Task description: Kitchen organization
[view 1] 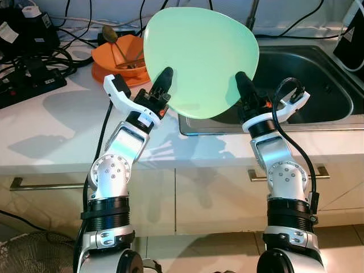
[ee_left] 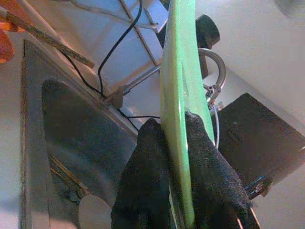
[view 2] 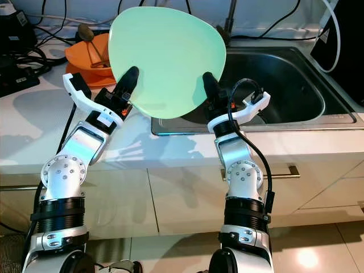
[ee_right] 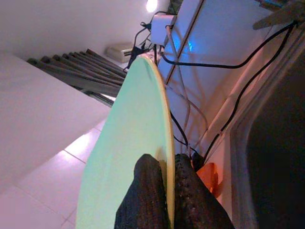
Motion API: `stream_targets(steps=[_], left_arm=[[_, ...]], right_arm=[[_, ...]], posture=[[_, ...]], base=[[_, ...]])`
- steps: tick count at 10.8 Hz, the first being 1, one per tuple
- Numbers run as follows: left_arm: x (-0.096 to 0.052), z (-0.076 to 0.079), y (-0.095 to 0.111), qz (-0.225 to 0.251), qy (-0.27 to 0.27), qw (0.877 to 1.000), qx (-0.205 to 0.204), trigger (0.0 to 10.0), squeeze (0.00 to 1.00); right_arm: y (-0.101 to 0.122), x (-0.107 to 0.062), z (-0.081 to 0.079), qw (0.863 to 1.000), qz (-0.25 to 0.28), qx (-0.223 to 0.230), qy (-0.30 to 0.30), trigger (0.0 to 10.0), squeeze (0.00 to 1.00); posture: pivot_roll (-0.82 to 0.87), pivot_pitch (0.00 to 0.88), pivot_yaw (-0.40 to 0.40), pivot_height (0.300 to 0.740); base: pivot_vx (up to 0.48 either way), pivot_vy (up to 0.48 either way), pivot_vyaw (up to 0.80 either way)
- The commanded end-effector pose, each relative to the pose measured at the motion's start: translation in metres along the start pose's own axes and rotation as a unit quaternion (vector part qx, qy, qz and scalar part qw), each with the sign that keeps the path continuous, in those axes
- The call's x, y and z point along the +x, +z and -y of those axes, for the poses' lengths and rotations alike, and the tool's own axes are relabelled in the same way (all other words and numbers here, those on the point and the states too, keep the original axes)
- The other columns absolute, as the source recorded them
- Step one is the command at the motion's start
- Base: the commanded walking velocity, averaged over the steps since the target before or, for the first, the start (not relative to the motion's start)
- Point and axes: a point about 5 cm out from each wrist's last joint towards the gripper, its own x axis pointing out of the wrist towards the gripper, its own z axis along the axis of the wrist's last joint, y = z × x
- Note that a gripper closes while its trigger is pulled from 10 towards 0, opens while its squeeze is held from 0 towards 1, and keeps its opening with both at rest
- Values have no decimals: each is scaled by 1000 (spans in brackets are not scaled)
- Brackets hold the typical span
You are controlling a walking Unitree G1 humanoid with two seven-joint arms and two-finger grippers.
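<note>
Above the front edge of the counter [view 1: 51, 142], where it meets the near left corner of the sink [view 1: 318, 85], a large pale green plate [view 1: 199, 60] is held up in the air between both arms. It is a rounded, softly triangular plate with a smooth matte face and a thin rim, tilted up only partway so its broad face looks toward the head camera. The left tool [view 1: 164, 79] is closed on the plate's lower left rim, one black finger on each face, as the left wrist view shows with the green edge running between the fingers [ee_left: 143, 191]. The right tool [view 1: 243, 84] is closed on the lower right rim in the same way, its two fingers [ee_right: 143, 195] pinching the edge.

Behind the plate, toward the back of the counter, sits an orange bowl [view 1: 116, 54] with utensils [view 1: 116, 48] lying in it; the plate hides part of it. At the back left corner a black power strip [view 1: 28, 85] and a tangle of black cables [view 1: 62, 57] lie on the white surface. The stainless sink is set into the counter to the right, with a dark object [view 1: 350, 42] at its far right edge. Below the counter's front edge are pale drawer fronts with metal handles [view 1: 40, 185].
</note>
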Motion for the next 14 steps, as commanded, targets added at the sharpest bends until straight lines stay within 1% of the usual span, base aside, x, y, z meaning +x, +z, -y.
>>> stream_targets(steps=[1, 4, 5, 6, 7, 8, 9, 10, 11, 12, 13, 14], left_arm=[[4, 8, -3, -11, -20, 1000, 12, 10000, 1000], [4, 7, -5, -15, -20, 1000, 15, 10000, 1000], [4, 7, -5, -16, -21, 1000, 16, 10000, 1000], [4, 7, -5, -17, -21, 1000, 17, 10000, 1000], [4, 7, -6, -21, -19, 999, 23, 10000, 1000], [5, 7, -8, -25, -18, 999, 28, 10000, 0], [5, 7, -8, -25, -17, 999, 27, 10000, 0], [5, 6, -8, -26, -14, 999, 28, 10000, 0], [5, 6, -8, -28, -11, 999, 41, 10000, 0], [5, 5, -8, -31, -9, 998, 49, 10000, 0], [4, 3, -10, -55, 6, 991, 124, 10000, 0], [5, 0, -13, -92, 23, 971, 218, 10000, 0]], right_arm=[[-4, 1, -4, 1000, 3, 6, 11, 0, 0], [0, 3, -3, 1000, 15, 0, 4, 0, 0], [4, 5, -3, 1000, 27, 1, -2, 0, 0], [12, 7, -1, 999, 51, -2, -15, 0, 0], [31, 9, 4, 995, 95, -1, -37, 0, 0], [52, 11, 9, 989, 138, 11, -52, 0, 0], [61, 11, 10, 987, 154, 11, -55, 0, 0], [73, 11, 12, 981, 183, 9, -69, 0, 0], [83, 12, 18, 973, 209, -3, -97, 0, 0], [86, 12, 19, 971, 215, -6, -104, 0, 0], [97, 14, 27, 961, 224, -54, -152, 10000, 0], [103, 16, 31, 955, 224, -87, -172, 10000, 0]], posture=[[84, 48, 32, 740], [83, 37, 33, 740], [85, 37, 32, 740], [84, 36, 32, 740], [85, 36, 32, 740], [83, 40, 32, 740], [82, 42, 33, 740], [82, 44, 32, 740], [85, 46, 31, 740], [85, 47, 31, 740], [87, 47, 27, 740], [89, 46, 25, 740]], base=[[0, 0, 0], [0, 0, 0], [0, 0, 0], [0, 0, 0], [0, 0, 0], [0, 0, 0], [0, 0, 0], [0, 0, 0], [0, 0, 0], [0, 0, 0], [0, 0, 0], [0, 0, 0]])
